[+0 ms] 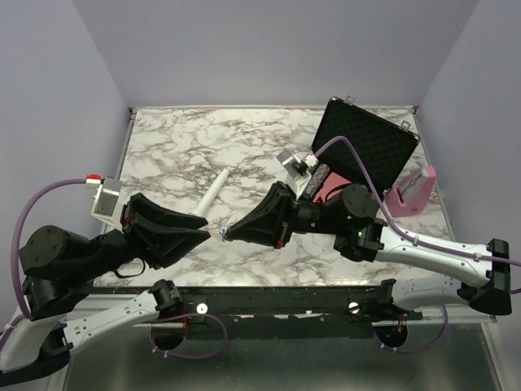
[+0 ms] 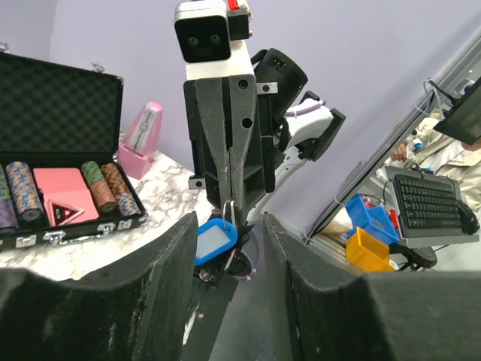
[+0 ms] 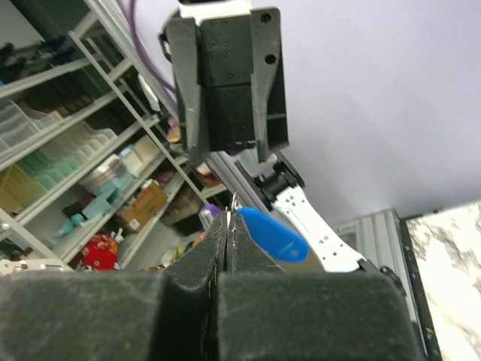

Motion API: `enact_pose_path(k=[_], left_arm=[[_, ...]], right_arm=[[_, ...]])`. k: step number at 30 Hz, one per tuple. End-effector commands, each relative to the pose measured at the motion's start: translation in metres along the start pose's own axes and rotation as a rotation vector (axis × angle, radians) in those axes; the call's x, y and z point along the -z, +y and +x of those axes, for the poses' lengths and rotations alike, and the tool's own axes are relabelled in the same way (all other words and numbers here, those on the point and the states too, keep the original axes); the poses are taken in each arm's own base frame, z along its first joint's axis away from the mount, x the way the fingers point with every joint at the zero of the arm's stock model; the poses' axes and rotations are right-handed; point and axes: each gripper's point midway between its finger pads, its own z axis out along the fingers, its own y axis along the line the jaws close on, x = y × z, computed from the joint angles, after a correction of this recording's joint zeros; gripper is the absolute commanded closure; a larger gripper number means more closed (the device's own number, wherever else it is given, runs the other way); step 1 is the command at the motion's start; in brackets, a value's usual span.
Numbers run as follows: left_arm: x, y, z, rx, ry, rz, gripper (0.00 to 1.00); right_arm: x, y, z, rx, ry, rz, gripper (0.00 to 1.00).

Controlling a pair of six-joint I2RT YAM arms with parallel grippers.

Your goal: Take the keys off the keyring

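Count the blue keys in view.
1. The key sits beside the keyring pinched in the right end effector, just beyond the left end effector's open fingers. More may be hidden.

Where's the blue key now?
Near the top view's centre, the blue key hangs by its keyring from the shut right claw, just beyond the open left claw's fingers.

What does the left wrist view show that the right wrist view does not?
Only the left wrist view shows the open poker chip case, the pink metronome and the right gripper seen from the front. Only the right wrist view shows storage shelves and the left gripper seen from the front. Both show the blue key between the two grippers.
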Motion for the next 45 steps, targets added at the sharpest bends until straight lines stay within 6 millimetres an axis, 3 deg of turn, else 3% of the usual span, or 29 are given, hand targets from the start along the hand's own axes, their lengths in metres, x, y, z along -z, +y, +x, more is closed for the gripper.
enact_pose_path(k=[1, 10, 24, 28, 32, 41, 45], left_arm=[[-0.006, -0.014, -0.009, 0.002, -0.025, 0.066, 0.54], [-0.011, -0.012, 0.006, 0.027, 0.014, 0.086, 0.57], [-0.017, -0.010, 0.004, 0.016, 0.022, 0.071, 0.71], [-0.020, -0.007, 0.006, 0.020, 0.032, 0.065, 0.78], [-0.021, -0.007, 0.008, 0.023, 0.040, 0.060, 1.00], [-0.018, -0.003, 0.015, 0.022, 0.087, 0.034, 1.00], [-0.014, -0.003, 0.022, 0.004, 0.151, 0.030, 1.00]], right_arm=[[0.000, 0.027, -0.022, 0.004, -0.096, -0.115, 0.99], [-0.003, 0.030, -0.022, -0.005, -0.101, -0.136, 0.99], [-0.010, 0.025, -0.016, -0.024, -0.075, -0.142, 0.99], [-0.010, 0.025, -0.016, -0.025, -0.074, -0.139, 0.99], [-0.010, 0.025, -0.016, -0.023, -0.073, -0.138, 0.99], [-0.011, 0.023, -0.014, -0.025, -0.059, -0.128, 0.99], [-0.015, 0.019, -0.004, -0.029, 0.021, -0.103, 0.99]])
